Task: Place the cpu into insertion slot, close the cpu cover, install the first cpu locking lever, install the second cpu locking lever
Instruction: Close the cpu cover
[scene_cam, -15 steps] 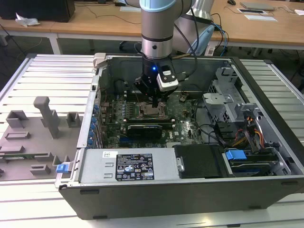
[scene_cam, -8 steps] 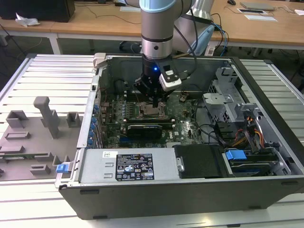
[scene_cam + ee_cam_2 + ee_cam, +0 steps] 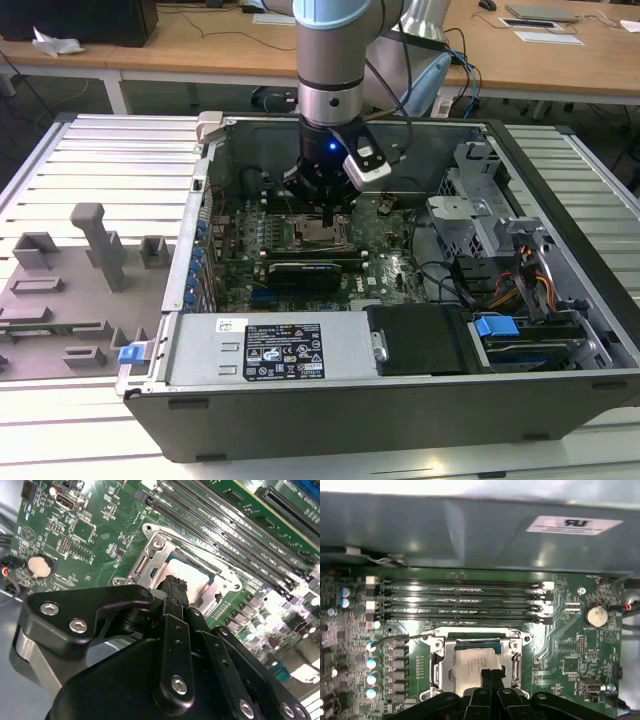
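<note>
Even overhead room light is filling the exterior view and brightening the ribbed table (image 3: 110,160) on the exterior view's left. In the middle of the frame, the inside of the computer case (image 3: 330,410) is sitting in shade, and a blue lamp (image 3: 330,148) is glowing on the arm (image 3: 335,60). In the first wrist view the case wall (image 3: 470,530) is bleaching to white along one edge, and the cpu (image 3: 472,661) is catching a soft sheen. In the second wrist view glare is washing out patches of the motherboard (image 3: 95,550), and the gripper (image 3: 172,582) is showing as a dark, barely lit mass.
</note>
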